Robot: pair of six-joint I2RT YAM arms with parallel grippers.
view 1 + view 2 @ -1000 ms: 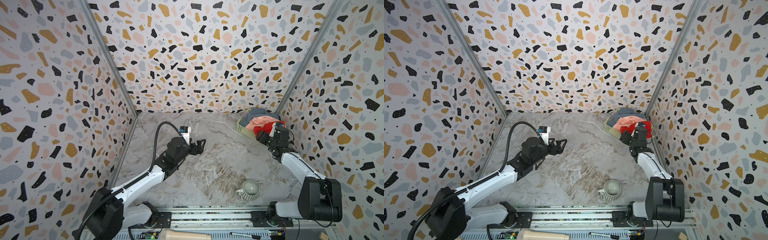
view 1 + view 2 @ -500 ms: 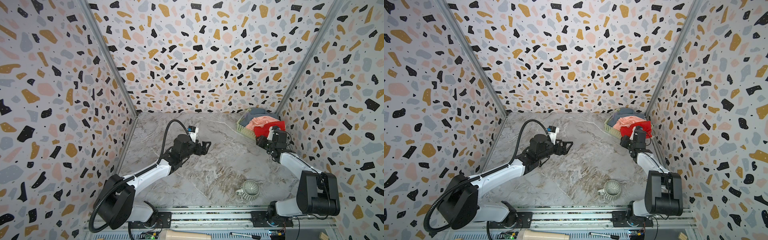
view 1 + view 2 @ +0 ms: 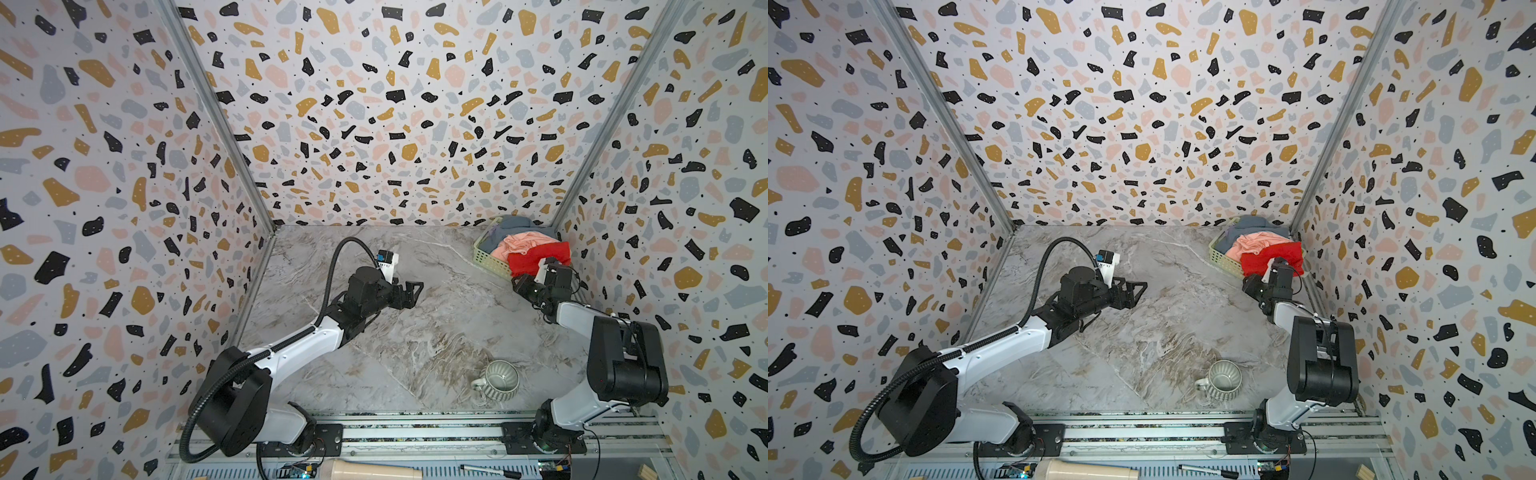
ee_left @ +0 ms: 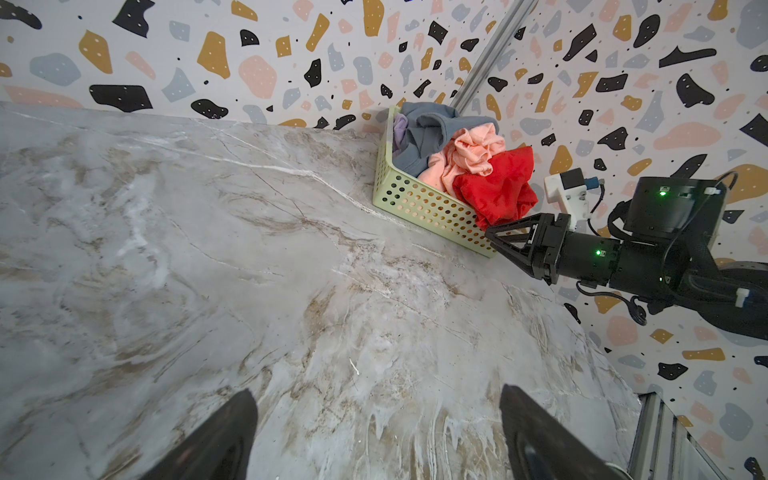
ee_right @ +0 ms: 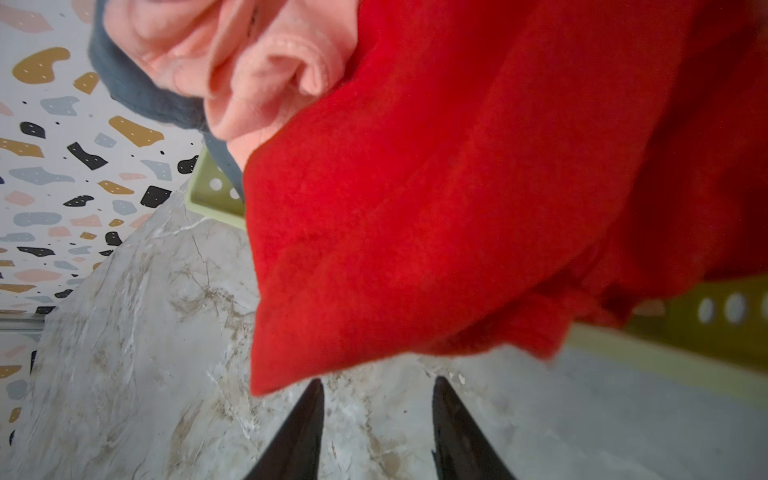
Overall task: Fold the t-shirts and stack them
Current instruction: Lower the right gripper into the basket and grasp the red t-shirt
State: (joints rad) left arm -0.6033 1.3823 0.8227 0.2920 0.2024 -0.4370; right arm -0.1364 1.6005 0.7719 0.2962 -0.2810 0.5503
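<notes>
Right gripper (image 5: 378,380) has narrowed in the last second. Its jaws are part-open and empty, tips just short of the red shirt's (image 5: 436,187) hanging hem. Left gripper (image 4: 376,390) has reached further over mid-table, wide open and empty. Red, pink shirt (image 4: 469,153) and grey-blue shirt (image 4: 424,133) all lie heaped in the basket (image 4: 415,203) in the back right corner. First pick looks imminent; no folding yet.

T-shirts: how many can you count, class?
At least 4, all in the basket: lilac one at the left end, grey-blue shirt at the back, pink shirt mid-heap, red shirt over the front rim; others may be hidden.
</notes>
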